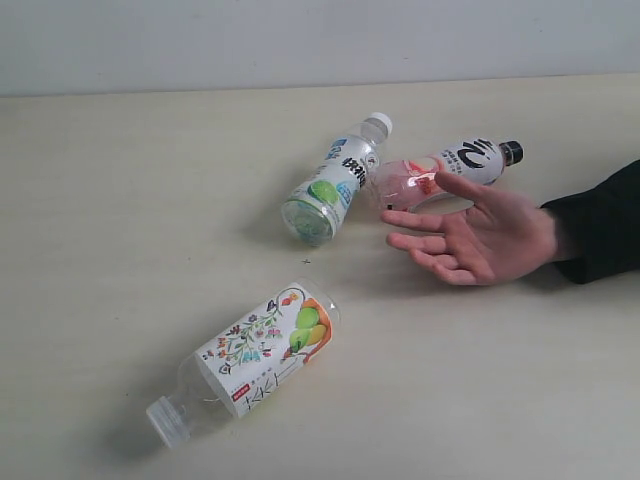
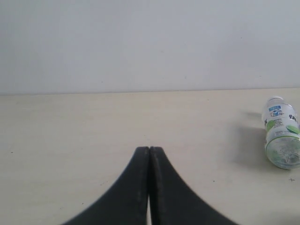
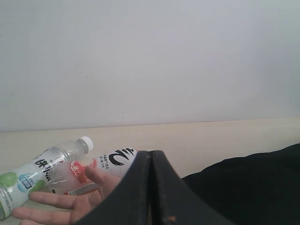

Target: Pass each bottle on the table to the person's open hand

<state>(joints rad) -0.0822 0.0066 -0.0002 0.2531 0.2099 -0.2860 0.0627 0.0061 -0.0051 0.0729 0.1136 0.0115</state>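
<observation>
Currently, on the table (image 1: 120, 220): three bottles, all lying on their sides. Nearest the camera in the exterior view, toward the lower left, the floral-and-fruit bottle (image 1: 262, 352), cap end pointing down-left, well apart from the other two. Further back, near the middle, the green-and-blue bottle (image 1: 335, 180), white cap pointing away and to the right, clear base turned toward the camera. Just beside it on the right, the pink bottle with black cap (image 1: 445, 168), cap pointing right, base close against the green-and-blue bottle's shoulder; touching or not, cannot tell. Directly in front of the pink bottle, the person's open hand (image 1: 480, 235), palm showing, fingers spread and pointing left, thumb overlapping the pink bottle's body in this view. Behind the wrist, a black sleeve (image 1: 600, 225) entering from the right edge. Beyond the far table edge, a plain pale wall (image 1: 300, 40). In the left wrist view, the left gripper (image 2: 149, 151) clenched, black fingers pressed flat together with nothing between them, bare table ahead and the green-and-blue bottle well off to one side. In the right wrist view, the right gripper (image 3: 151, 154) likewise clamped together on nothing, with the hand, the pink bottle and the green-and-blue bottle beyond one finger and the sleeve beyond the other.
</observation>
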